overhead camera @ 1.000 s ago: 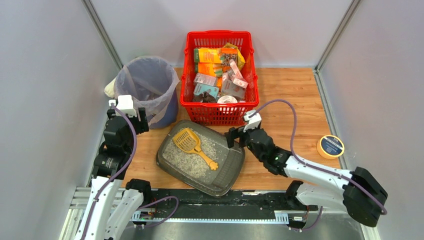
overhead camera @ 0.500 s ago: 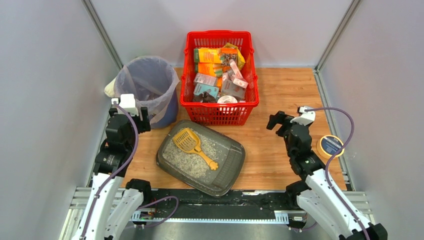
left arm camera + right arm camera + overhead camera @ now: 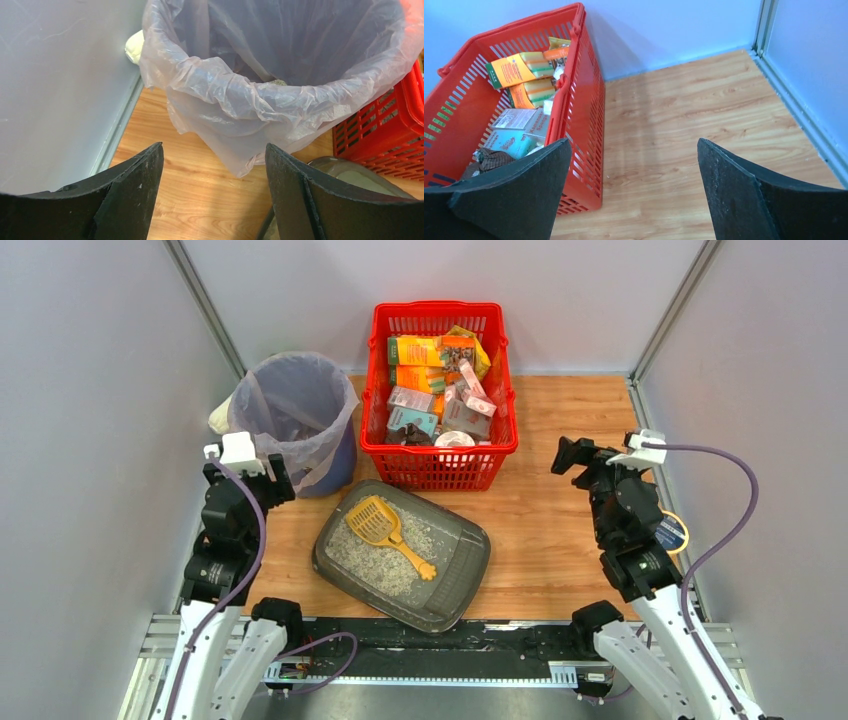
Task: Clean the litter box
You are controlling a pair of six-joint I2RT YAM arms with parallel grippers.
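Both gape empty, left end effector (image 3: pixel 214 146) and right end effector (image 3: pixel 634 140); packets (image 3: pixel 511 70) illegible.

The litter box (image 3: pixel 462 565) is smooth, dark translucent plastic holding rough, gravelly litter (image 3: pixel 372 565). The tabletop (image 3: pixel 560 540) shows wood grain (with a faint sheen), the basket (image 3: pixel 440 466) is glossy red plastic mesh, and the bin liner (image 3: pixel 235 100) thin, crinkled film.

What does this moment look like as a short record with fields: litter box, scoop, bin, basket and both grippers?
litter box: in front of the basket, pale litter inside
scoop: yellow, lying in the litter box, not held
bin: bag-lined, left of the basket
basket: red, holds packets
left gripper: open, empty, facing the bin
right gripper: open, empty, right of the basket
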